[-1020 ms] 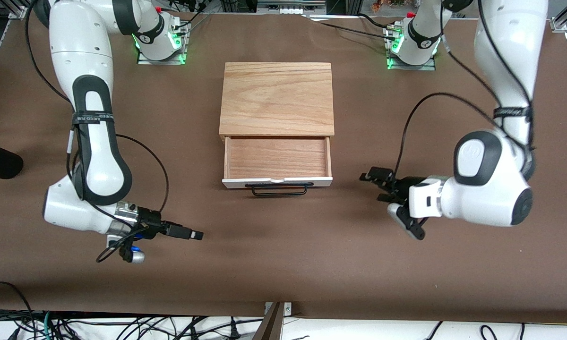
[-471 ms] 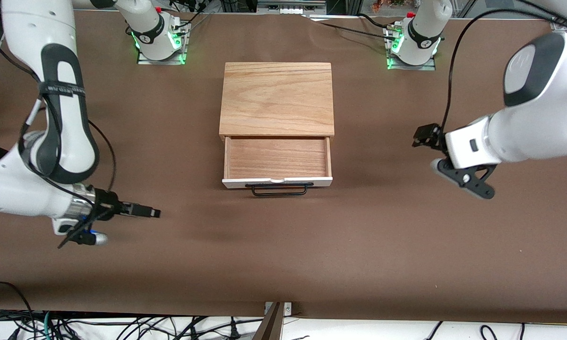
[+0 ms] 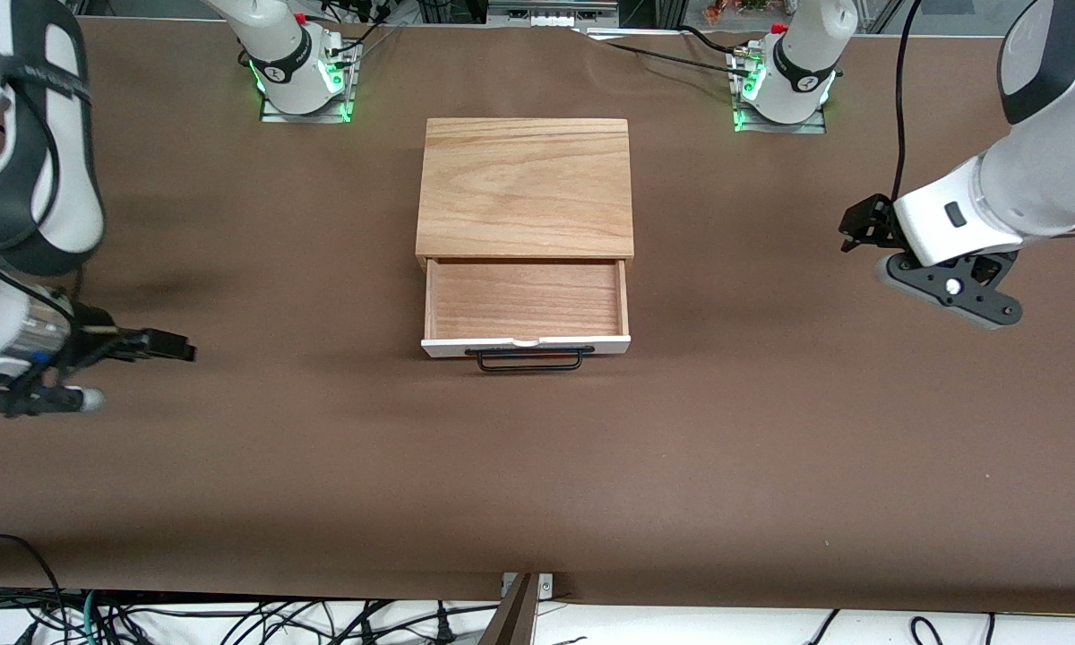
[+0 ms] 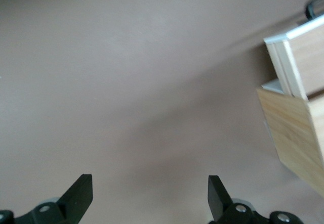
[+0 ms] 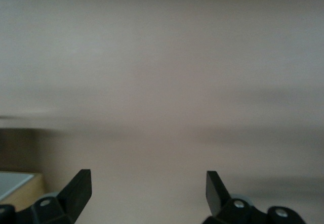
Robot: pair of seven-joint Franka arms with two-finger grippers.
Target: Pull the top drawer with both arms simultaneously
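The top drawer (image 3: 526, 300) stands pulled out of the cabinet, its reddish wood tray bare. Its white front panel (image 3: 526, 343) and black wire handle (image 3: 528, 361) face the front camera. My left gripper (image 3: 858, 229) is open and empty over the table toward the left arm's end, well apart from the drawer. In the left wrist view it (image 4: 150, 193) is over bare table, with the drawer's corner (image 4: 298, 47) at the frame edge. My right gripper (image 3: 177, 348) is open and empty over the table toward the right arm's end. The right wrist view shows it (image 5: 148, 191) over bare table.
The cabinet's pale wood-grain top (image 3: 525, 186) lies between the two arm bases (image 3: 305, 85) (image 3: 779, 90), which glow green. The brown table (image 3: 537, 466) runs wide on every side of the cabinet. Cables hang below its front edge (image 3: 233, 618).
Both grippers have swung away from the drawer front toward their own ends of the table, the left one also rising. The drawer has not moved.
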